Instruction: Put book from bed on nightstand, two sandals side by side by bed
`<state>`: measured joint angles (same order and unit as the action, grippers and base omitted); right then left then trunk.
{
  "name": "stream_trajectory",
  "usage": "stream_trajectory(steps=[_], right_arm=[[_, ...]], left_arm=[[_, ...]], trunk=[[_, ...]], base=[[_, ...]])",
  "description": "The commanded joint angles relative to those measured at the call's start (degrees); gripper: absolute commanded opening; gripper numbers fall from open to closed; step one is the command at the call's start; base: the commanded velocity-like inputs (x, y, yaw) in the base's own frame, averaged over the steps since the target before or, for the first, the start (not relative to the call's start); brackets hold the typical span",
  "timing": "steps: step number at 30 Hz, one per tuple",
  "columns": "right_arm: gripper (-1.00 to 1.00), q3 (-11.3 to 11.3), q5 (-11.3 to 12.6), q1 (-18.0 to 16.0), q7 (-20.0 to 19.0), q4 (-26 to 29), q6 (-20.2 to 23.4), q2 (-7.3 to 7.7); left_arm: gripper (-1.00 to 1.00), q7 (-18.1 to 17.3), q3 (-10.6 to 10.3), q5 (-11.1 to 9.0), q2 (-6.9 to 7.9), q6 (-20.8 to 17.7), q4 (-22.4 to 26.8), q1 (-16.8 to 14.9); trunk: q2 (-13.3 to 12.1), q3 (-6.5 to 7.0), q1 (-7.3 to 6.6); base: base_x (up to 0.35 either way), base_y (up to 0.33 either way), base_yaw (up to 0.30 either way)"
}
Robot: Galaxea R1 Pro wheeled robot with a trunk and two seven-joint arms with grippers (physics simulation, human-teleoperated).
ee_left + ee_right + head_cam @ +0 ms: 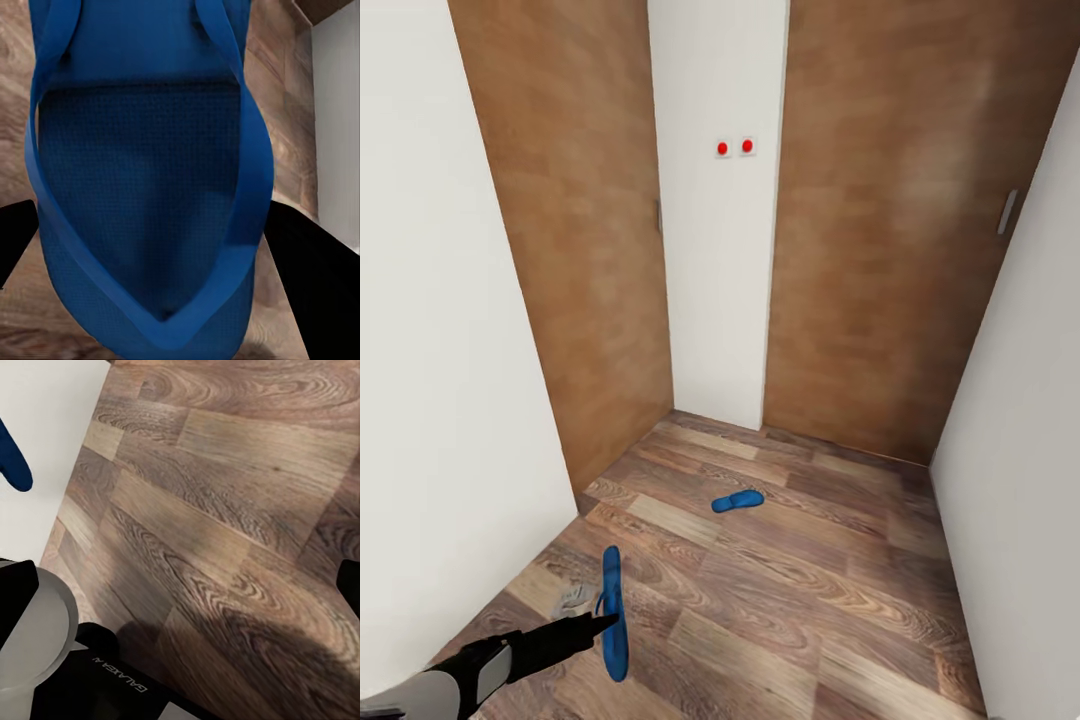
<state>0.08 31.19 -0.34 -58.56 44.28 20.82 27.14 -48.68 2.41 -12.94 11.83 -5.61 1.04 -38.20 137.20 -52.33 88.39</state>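
The left gripper [603,622] clamps one flat bright blue sandal [612,612] on edge, while the second blue sandal [738,500] lies flat ahead, toward the white wall strip with red buttons [718,250].

Sandal [150,187] heel beyond wrist frame

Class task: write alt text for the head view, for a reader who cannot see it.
The left gripper holds one blue sandal on edge above a wood-plank floor, and a second blue sandal lies flat farther ahead. Two brown wooden doors flank a white wall strip with two red-dotted switches.
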Motion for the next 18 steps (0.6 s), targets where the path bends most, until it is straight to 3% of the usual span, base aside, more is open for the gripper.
stream_trajectory(steps=[1,3,7,12,18], right_arm=[[1.0,0.0,0.4,0.0,-0.1,0.0,0.5,0.02],[1.0,0.0,0.5,0.0,-0.1,0.0,0.5,0.02],[1.0,0.0,0.5,0.0,-0.1,0.0,0.5,0.02],[1.0,0.0,0.5,0.0,-0.1,0.0,0.5,0.02],[1.0,0.0,0.5,0.0,-0.1,0.0,0.5,0.02]], left_arm=[[-1.0,0.9,0.3,-0.2,-0.45,-0.5,0.0,0.1],[-1.0,3.8,0.3,-0.2,-1.43,0.8,0.1,0.8],[-1.0,5.4,0.3,-0.1,-2.65,2.8,0.1,1.2],[-1.0,5.6,0.2,0.1,-3.01,3.1,0.1,1.3],[-1.0,5.7,0.3,0.2,-3.04,3.2,0.1,1.3]], trunk=[[0.0,-0.06,-0.01],[0.0,-0.06,-0.01],[0.0,-0.06,-0.01],[0.0,-0.06,-0.01],[0.0,-0.06,-0.01]], base=[[0.0,0.0,0.081],[0.0,0.0,0.036],[0.0,0.0,0.008],[0.0,0.0,0.034],[0.0,0.0,0.219]])
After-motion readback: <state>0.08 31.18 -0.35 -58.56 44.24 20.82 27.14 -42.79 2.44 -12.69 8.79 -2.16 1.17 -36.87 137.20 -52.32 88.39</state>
